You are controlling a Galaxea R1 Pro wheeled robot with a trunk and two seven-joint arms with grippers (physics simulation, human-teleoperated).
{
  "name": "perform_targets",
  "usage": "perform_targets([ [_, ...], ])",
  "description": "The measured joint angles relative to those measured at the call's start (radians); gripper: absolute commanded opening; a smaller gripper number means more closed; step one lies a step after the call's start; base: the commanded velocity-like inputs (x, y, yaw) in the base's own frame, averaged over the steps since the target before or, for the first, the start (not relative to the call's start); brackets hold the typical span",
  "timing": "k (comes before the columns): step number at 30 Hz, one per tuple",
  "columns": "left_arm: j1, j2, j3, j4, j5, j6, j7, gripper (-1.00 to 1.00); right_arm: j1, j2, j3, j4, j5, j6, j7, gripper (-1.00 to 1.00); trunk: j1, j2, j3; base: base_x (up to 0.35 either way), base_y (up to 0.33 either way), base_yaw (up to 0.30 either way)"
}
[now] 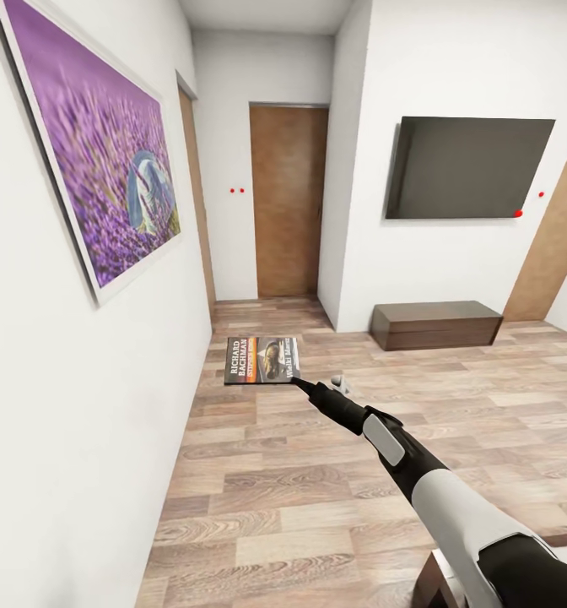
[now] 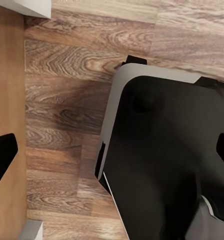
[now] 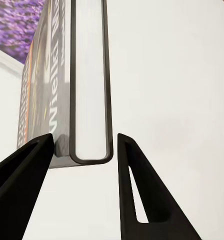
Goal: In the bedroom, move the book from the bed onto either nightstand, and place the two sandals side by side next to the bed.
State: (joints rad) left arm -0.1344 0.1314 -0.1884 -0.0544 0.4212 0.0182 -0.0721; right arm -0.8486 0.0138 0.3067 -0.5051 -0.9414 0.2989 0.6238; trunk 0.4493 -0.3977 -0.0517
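Book lifted and carried, no nightstand or sandal reached yet

Head view: the right jaws (image 1: 300, 382) pinch the thin glossy book (image 1: 262, 361) by a corner, flat above the wood-plank floor (image 1: 317, 507). Left wrist view: left jaws' state I cannot tell. Right wrist view: two black tapered fingers (image 3: 137, 200) flank the book's (image 3: 89, 90) white page edge, seemingly clamped on it

One book (image 1: 262, 361), one purple flower picture (image 1: 106, 143), one black TV (image 1: 469, 167), one low cabinet (image 1: 435, 323), three wooden doors (image 1: 288, 200).
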Motion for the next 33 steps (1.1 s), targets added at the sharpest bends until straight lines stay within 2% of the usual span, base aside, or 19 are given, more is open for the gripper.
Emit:
perform_targets([
  [12, -0.001, -0.012, -0.002, -0.002, -0.011, 0.0, 0.0, 1.0, 0.0, 0.0, 0.0, 0.0, 0.0, 0.0, 0.001, -1.0, 0.0, 0.0, 0.0, 0.062, 0.115, 0.0],
  [19, -0.001, -0.022, -0.02, -0.015, -0.019, 0.0, 0.0, 1.0, 0.0, 0.0, 0.0, 0.0, 0.0, 0.0, 0.001, -1.0, 0.0, 0.0, 0.0, 0.066, 0.052, 0.0],
  [25, -0.001, -0.025, -0.037, -0.023, -0.044, 0.001, 0.0, 1.0, 0.0, 0.0, 0.001, 0.0, 0.0, 0.0, 0.0, -1.0, 0.0, 0.0, 0.0, 0.228, 0.009, 0.0],
  [33, -0.002, -0.026, -0.042, -0.029, -0.053, 0.001, 0.0, 1.0, 0.0, 0.001, 0.002, 0.0, 0.001, -0.001, -0.001, -1.0, -0.001, 0.0, 0.0, 0.317, 0.002, 0.0],
])
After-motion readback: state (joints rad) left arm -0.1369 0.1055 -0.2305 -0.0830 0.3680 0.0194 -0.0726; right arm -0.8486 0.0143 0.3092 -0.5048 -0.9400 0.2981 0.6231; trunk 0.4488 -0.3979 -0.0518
